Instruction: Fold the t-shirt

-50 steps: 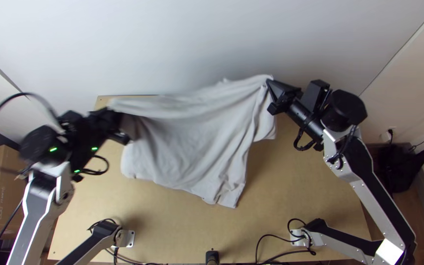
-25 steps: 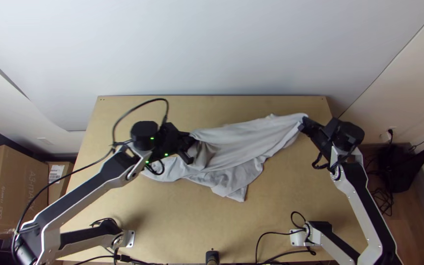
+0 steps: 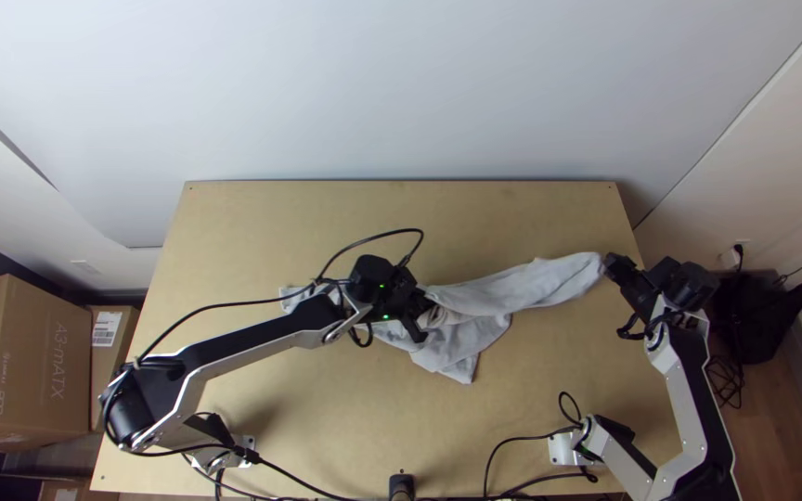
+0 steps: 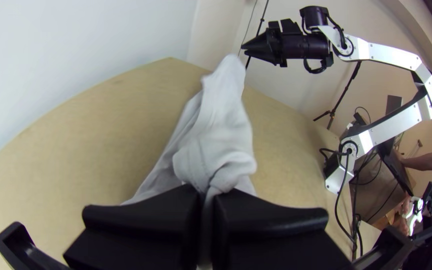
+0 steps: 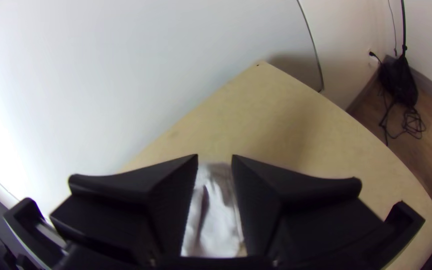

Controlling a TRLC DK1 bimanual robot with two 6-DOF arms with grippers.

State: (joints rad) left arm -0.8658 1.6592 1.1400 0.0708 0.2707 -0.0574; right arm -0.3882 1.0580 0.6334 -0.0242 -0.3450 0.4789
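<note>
1. The t-shirt (image 3: 536, 286) is across the middle of the table (image 3: 327, 209). It is bunched up, not flat. It makes a long strip toward the right arm, and some of it is under the left arm.
2. Our left gripper (image 4: 207, 192) has its two fingers squeezed together on the t-shirt. Just past them the cloth makes a fat, lumpy bunch. We can't tell if that is a sleeve or the bottom.
3. Our right gripper (image 5: 215, 159) has its fingers a little way apart. We see cloth through the gap, but nothing pinched. The loose end (image 3: 587, 265) of the t-shirt is just beside it. That end is up in the air.
4. We think the t-shirt will be light, soft and floppy. It won't break, but it won't keep its shape, so a push would just make more wrinkles.
5. We should take hold near the ends of one edge, with one gripper at each end. The loose end looks easy for the right gripper. A corner (image 3: 461, 369) points toward the arms' bases, and we could pull that to open the cloth.
6. If we pinch only a tiny bit, it could slip out. If we grab a big bunch, it could fold all crooked.
</note>
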